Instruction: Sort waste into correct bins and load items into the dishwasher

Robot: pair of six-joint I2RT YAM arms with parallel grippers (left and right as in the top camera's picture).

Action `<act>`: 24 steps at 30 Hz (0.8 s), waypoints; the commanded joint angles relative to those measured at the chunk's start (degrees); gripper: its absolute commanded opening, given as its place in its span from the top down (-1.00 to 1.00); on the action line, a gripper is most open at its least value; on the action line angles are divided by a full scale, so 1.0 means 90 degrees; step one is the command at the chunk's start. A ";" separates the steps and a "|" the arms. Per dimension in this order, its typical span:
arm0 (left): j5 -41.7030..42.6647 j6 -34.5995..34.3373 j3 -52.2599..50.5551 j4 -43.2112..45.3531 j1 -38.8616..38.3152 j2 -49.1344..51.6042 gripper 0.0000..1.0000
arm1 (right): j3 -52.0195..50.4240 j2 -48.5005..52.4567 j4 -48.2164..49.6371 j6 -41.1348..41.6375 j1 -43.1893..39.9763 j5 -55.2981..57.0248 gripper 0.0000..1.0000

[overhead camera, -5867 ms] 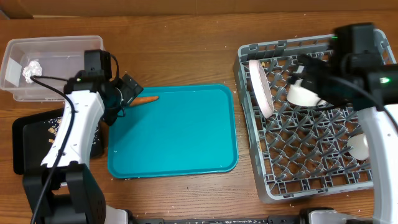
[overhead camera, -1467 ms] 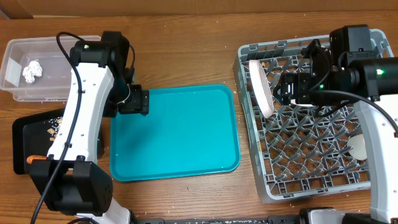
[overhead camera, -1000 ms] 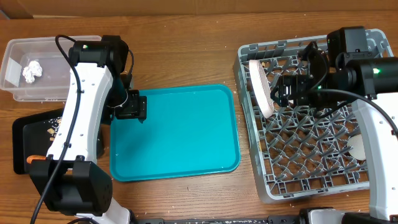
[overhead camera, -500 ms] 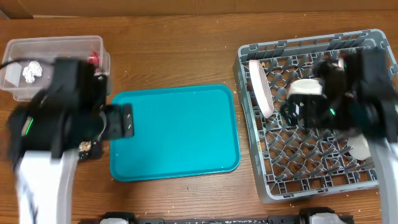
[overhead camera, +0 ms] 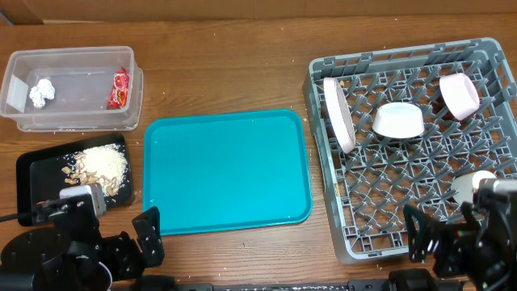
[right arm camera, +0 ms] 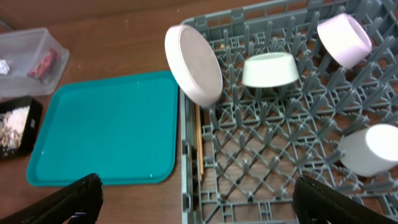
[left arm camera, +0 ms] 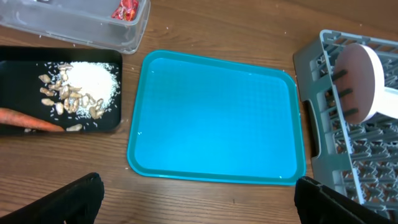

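Observation:
The clear tub at the back left holds the paper ball and the red wrapper. The black tray holds food scraps; the carrot lies in it in the left wrist view. The grey dish rack holds the plate on edge, a bowl, the pink cup and a white cup. The chopsticks lie along its left wall. My left gripper and right gripper are open and empty at the near table edge.
The teal serving tray lies between the black tray and the rack, with nothing on it. White crumbs are scattered on the wood around the tub and black tray.
Both arms have pulled back from over the table to the near edge. The carrot left the teal tray; the red wrapper now shows in the tub and the pink cup in the rack.

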 commanded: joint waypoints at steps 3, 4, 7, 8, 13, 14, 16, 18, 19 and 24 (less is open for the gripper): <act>0.0056 -0.0248 -0.0053 -0.0066 -0.0005 -0.0034 -0.99 | -0.0080 -0.0090 -0.0272 -0.0362 0.0049 -0.0015 -1.00; 0.0053 -0.0248 -0.0053 -0.0114 -0.0005 -0.0034 -1.00 | -0.0080 -0.0090 -0.0316 -0.0362 0.0049 -0.0007 -1.00; 0.0049 -0.0245 -0.0053 -0.0138 -0.0005 -0.0034 -0.99 | -0.0080 -0.0090 -0.0396 -0.0362 0.0049 -0.0012 -1.00; 0.0051 -0.0245 -0.0053 -0.0141 -0.0005 -0.0034 -1.00 | -0.0080 -0.0090 -0.0406 -0.0362 0.0049 -0.0007 -1.00; 0.0049 -0.0245 -0.0053 -0.0138 -0.0005 -0.0034 -1.00 | -0.0080 -0.0090 -0.0478 -0.0357 0.0049 0.0036 -1.00; 0.0051 -0.0245 -0.0053 -0.0138 -0.0005 -0.0034 -1.00 | -0.0080 -0.0090 -0.0505 -0.0357 0.0049 0.0039 -1.00; 0.0049 -0.0245 -0.0053 -0.0138 -0.0005 -0.0034 -1.00 | -0.0080 -0.0090 -0.0529 -0.0357 0.0049 0.0039 -1.00; 0.0049 -0.0245 -0.0053 -0.0138 -0.0005 -0.0034 -0.99 | -0.0080 -0.0090 -0.0529 -0.0357 0.0049 0.0041 -1.00; 0.0051 -0.0245 -0.0053 -0.0141 -0.0005 -0.0034 -1.00 | -0.0080 -0.0090 -0.0529 -0.0357 0.0049 0.0041 -1.00; 0.0049 -0.0245 -0.0053 -0.0138 -0.0005 -0.0034 -1.00 | -0.0080 -0.0090 -0.0529 -0.0357 0.0049 0.0041 -1.00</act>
